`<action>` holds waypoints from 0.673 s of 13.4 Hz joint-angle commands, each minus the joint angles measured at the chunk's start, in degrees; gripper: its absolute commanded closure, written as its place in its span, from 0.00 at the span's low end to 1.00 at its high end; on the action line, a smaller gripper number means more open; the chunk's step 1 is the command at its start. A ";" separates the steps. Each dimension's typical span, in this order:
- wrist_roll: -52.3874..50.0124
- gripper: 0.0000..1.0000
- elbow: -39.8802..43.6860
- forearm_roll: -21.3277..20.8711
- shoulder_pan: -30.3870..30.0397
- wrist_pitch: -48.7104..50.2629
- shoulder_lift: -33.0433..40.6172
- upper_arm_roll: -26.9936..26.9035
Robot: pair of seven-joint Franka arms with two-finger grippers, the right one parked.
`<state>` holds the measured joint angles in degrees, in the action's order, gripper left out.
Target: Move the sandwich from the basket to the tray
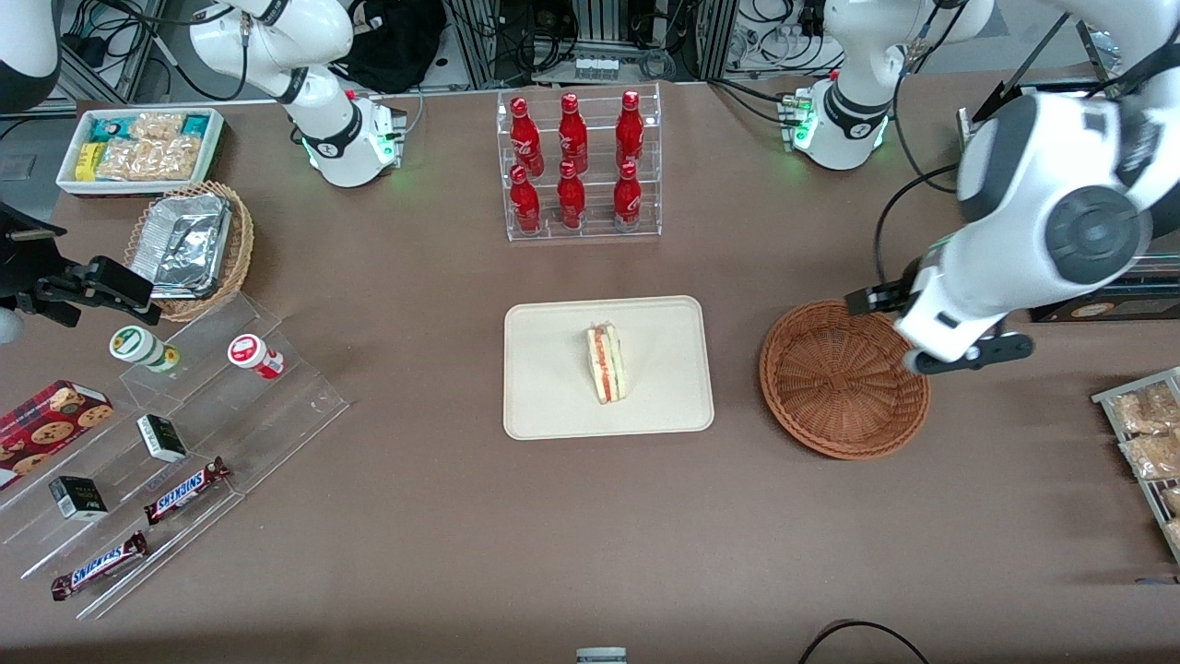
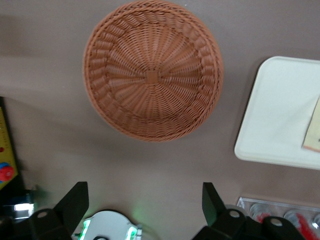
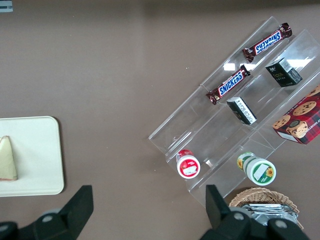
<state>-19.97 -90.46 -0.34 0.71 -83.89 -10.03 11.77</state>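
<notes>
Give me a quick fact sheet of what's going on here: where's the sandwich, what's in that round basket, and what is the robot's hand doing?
sandwich: lying on the tray, near its middle
tray: on the table, beside the basket
basket: holds nothing, toward the working arm's end of the table
gripper: open, holding nothing, raised above the table just past the basket's rim
job status: sandwich appears already delivered to the tray

You see the sandwich (image 1: 607, 363) lying on the tray (image 1: 553, 406) mid-table, the basket (image 1: 843, 392) beside it toward the working arm's end, and the gripper (image 2: 145, 205) spread wide above the basket's edge.
</notes>
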 commanded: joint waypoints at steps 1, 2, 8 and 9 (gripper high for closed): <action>7.11 0.00 -0.41 0.78 -4.30 1.89 3.34 1.76; 9.66 0.00 -0.42 0.78 -5.10 2.15 3.79 1.68; 17.15 0.00 0.02 -0.01 -6.51 2.15 8.09 -0.43; 17.94 0.00 0.46 -0.01 -6.51 2.24 8.53 -0.95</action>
<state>-4.28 -90.30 -0.34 -5.34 -82.59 -3.32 11.26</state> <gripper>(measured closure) 0.000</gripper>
